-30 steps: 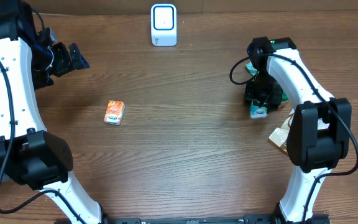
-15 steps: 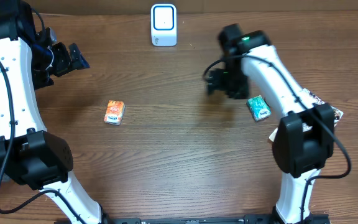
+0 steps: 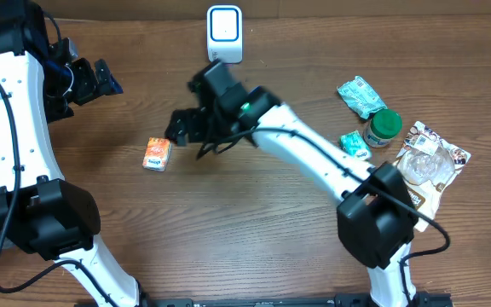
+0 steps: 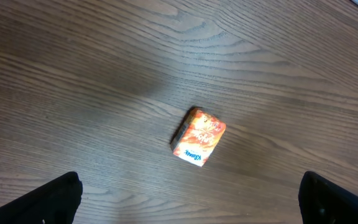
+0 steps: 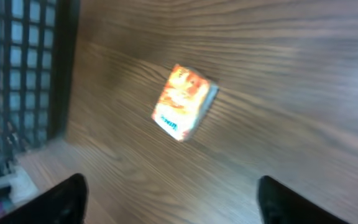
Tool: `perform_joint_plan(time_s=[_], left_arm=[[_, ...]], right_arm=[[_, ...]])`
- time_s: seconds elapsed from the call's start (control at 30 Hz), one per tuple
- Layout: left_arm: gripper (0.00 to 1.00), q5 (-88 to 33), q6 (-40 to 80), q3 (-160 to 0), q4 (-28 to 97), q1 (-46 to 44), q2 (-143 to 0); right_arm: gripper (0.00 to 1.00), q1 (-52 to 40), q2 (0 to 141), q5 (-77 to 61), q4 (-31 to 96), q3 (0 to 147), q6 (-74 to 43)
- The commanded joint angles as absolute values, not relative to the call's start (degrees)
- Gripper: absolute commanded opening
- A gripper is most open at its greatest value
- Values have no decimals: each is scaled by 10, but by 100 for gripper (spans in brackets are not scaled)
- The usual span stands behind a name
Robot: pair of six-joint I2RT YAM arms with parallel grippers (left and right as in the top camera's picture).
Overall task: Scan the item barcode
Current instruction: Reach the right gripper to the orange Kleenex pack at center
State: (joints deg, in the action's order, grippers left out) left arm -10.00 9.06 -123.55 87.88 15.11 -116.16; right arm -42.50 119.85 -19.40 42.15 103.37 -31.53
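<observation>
The right gripper [image 5: 176,205] hangs above the table [image 3: 271,256] with its jaws well apart and nothing between them. Its arm is stretched across from the right side toward the left half. Just beyond its fingertips, and apart from them, the orange packet [image 5: 185,102] lies flat on the wood with its printed face up, about midway between the near and far edges and well left of centre. The wrist view is blurred, so no barcode can be made out on it. The left gripper [image 4: 194,202] is also spread wide and empty, held high near the far left corner and looking down on the same packet. The white scanner [image 3: 224,34] stands upright at the far edge near its middle, well apart from the packet. A cluster of other goods sits toward the right edge. The step in hand looks like the reach for the pick, with contact not yet made. The next move likely calls for centring the jaws over the packet, turning them to straddle its narrower sides, lowering and closing. The packet can then be carried to the scanner with the coded face turned to its window.
</observation>
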Motion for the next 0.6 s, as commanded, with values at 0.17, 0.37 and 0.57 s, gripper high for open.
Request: perform_joint_plan(time_s=[0.17,0.37,0.57], left_arm=[[99,-98,94,-1243,878,153,-1154],[100,-98,94,-1243,878,153,-1154],[100,-98,94,-1243,878,153,-1154]], right_arm=[[64,-479,1204,-60,347,999,-468],[61,-503,1250,-58,305,996,-508],[60,-499,1310,-137,261,996,-531]])
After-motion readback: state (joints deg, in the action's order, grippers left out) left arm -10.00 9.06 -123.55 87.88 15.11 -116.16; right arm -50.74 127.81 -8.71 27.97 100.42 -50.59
